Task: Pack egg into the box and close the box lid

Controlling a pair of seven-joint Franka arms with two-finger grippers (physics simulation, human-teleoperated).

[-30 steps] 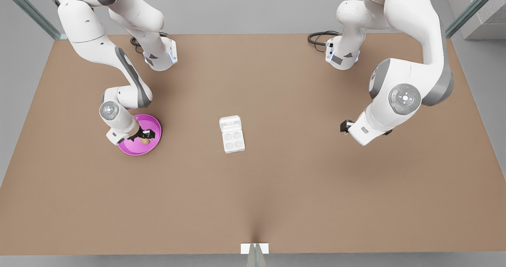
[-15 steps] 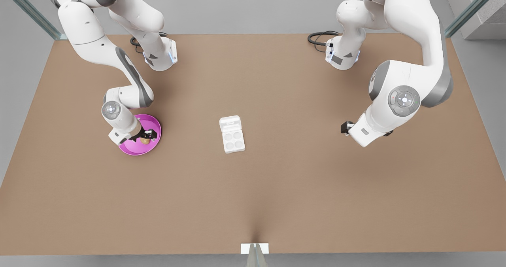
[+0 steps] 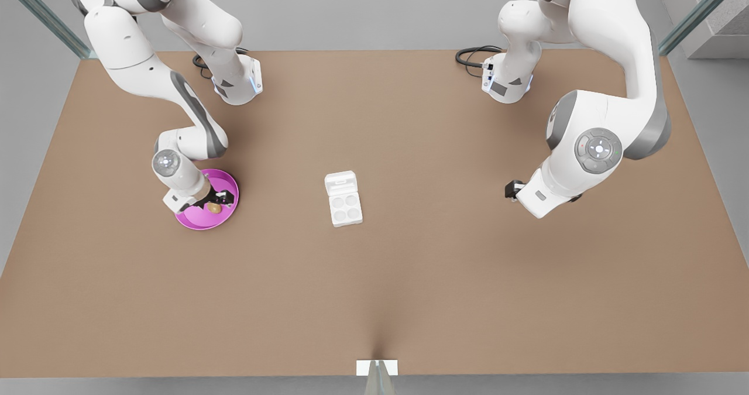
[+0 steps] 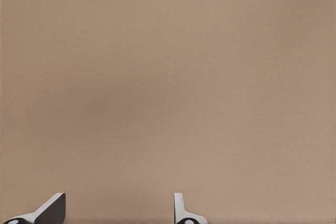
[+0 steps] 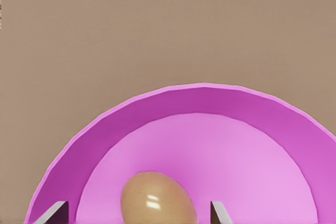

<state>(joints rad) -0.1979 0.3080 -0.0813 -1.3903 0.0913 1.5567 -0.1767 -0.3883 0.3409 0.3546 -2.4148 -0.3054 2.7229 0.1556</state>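
The tan-brown egg (image 5: 157, 199) lies in a pink plate (image 5: 247, 124) at the front view's left, egg (image 3: 215, 208) on plate (image 3: 229, 183). My right gripper (image 3: 214, 202) hangs low over it, open, with its fingertips (image 5: 54, 211) on either side of the egg and apart from it. The white box (image 3: 346, 207) sits mid-table with four empty wells, and its box lid (image 3: 340, 182) lies folded open behind the tray. My left gripper (image 3: 512, 190) waits at the front view's right, open above bare table, gripper (image 4: 116, 211).
The brown table (image 3: 409, 278) stretches wide around the carton. Both arm bases and black cables (image 3: 474, 55) stand along the far edge. A small white tab (image 3: 377, 367) sits at the near edge.
My right wrist has tilted and shifted slightly over the plate, closing in on the egg. The left arm has barely moved. Egg and carton stay put.
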